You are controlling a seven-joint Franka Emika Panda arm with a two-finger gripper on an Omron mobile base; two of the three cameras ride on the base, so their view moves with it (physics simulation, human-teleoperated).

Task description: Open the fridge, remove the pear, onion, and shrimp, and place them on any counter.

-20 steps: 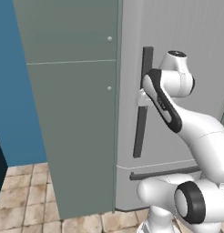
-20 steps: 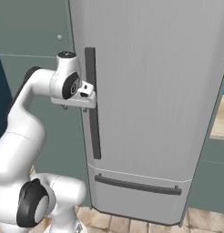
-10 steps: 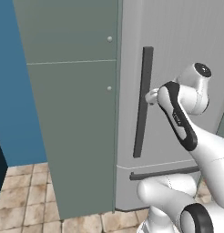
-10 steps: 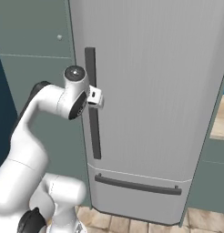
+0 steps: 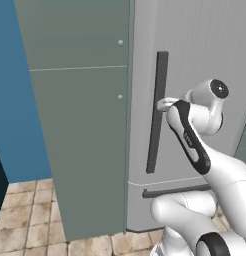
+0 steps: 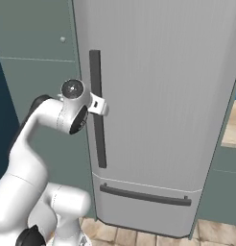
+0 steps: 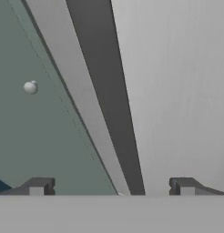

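The fridge [image 6: 158,96] is shut; the released pincer [image 7: 111,186] is near its handle [image 5: 157,110], so every step remains.

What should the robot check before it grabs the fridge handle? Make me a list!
1. Pincer open: ok.
2. Handle between the fingertips: ok, it runs up between them in the hand view.
3. Pincer at the handle: ok, right beside it.
4. Fingers around the handle: cannot tell.
5. Fridge door shut: ok, so it needs pulling.
6. Cabinet knobs out of the way: ok.
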